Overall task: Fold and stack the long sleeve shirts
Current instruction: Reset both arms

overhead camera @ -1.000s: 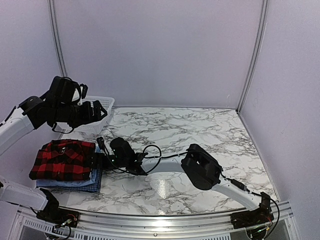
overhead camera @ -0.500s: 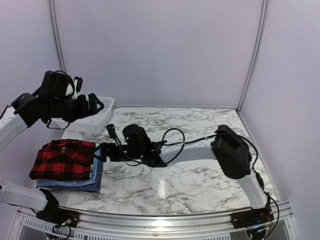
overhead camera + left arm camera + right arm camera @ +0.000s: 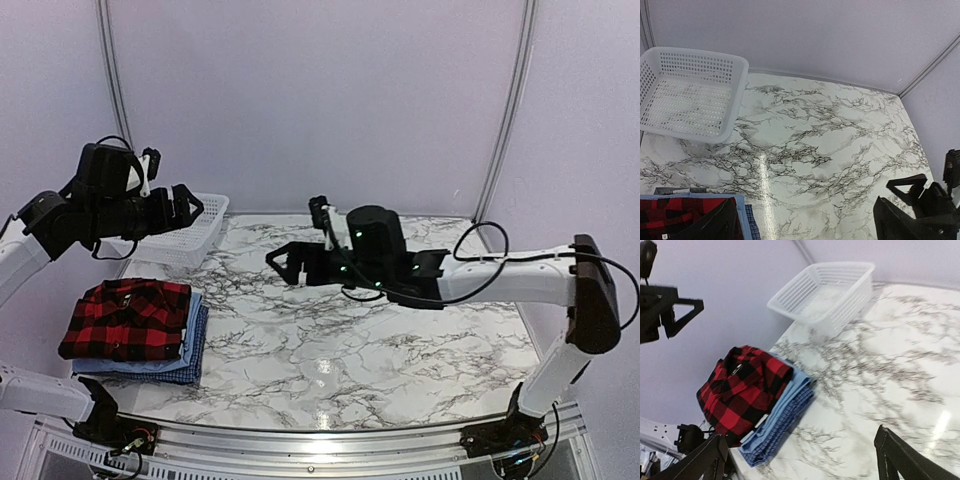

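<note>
The white mesh basket [image 3: 196,232] sits at the far left corner of the counter [image 3: 400,340], and from the left wrist view its perforated floor and walls are in plain sight. Nearer to me on the same side, well apart from the basket, the shirts lie in one folded stack. The red-and-black plaid shirt [image 3: 128,318] is on top, the light blue shirt [image 3: 193,330] is under it, and the blue checked shirt [image 3: 192,372] is at the bottom. The two lower shirts show only as bands along the stack's right and near edges. The stack looks a little wider across the counter than it is deep. In the right wrist view the plaid shirt's collar seems to lie at the far end, toward the basket. The left gripper [image 3: 190,208] hangs in the air up by the basket, well above the stack, its jaws spread wide and holding nothing. The right gripper [image 3: 285,263] hovers over the middle of the counter, pointing left toward the stack but well clear of it. Its jaws are likewise parted and hold nothing.
</note>
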`<state>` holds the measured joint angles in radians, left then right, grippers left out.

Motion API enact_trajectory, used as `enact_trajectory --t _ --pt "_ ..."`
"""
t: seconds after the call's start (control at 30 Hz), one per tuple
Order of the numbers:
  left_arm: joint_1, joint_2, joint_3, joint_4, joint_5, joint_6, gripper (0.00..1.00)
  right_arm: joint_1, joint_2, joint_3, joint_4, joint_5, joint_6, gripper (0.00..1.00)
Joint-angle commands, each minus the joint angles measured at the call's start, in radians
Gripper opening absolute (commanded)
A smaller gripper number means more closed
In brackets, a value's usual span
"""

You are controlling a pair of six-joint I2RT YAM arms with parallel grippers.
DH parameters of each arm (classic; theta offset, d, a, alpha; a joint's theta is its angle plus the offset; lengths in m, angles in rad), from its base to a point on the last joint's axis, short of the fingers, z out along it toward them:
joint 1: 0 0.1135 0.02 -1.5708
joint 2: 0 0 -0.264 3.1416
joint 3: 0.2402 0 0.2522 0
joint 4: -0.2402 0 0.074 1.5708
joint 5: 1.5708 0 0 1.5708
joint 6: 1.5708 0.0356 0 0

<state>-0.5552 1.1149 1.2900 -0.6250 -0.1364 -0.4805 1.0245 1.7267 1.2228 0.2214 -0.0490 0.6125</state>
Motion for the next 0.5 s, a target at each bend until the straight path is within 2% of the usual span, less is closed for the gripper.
enact_trajectory --t 0.0,0.3,0.47 --pt "0.005 -0.033 -0.084 0.126 -0.022 0.045 0.99 -0.080 -0.210 -0.086 -0.112 0.162 -0.107 0.99" --pt "0.003 -0.006 -0.161 0.247 -0.066 0.056 0.99 -0.275 -0.563 -0.229 -0.290 0.238 -0.233 0.99" --pt "0.003 0.005 -0.195 0.298 -0.103 0.058 0.99 -0.368 -0.672 -0.247 -0.373 0.288 -0.323 0.98"
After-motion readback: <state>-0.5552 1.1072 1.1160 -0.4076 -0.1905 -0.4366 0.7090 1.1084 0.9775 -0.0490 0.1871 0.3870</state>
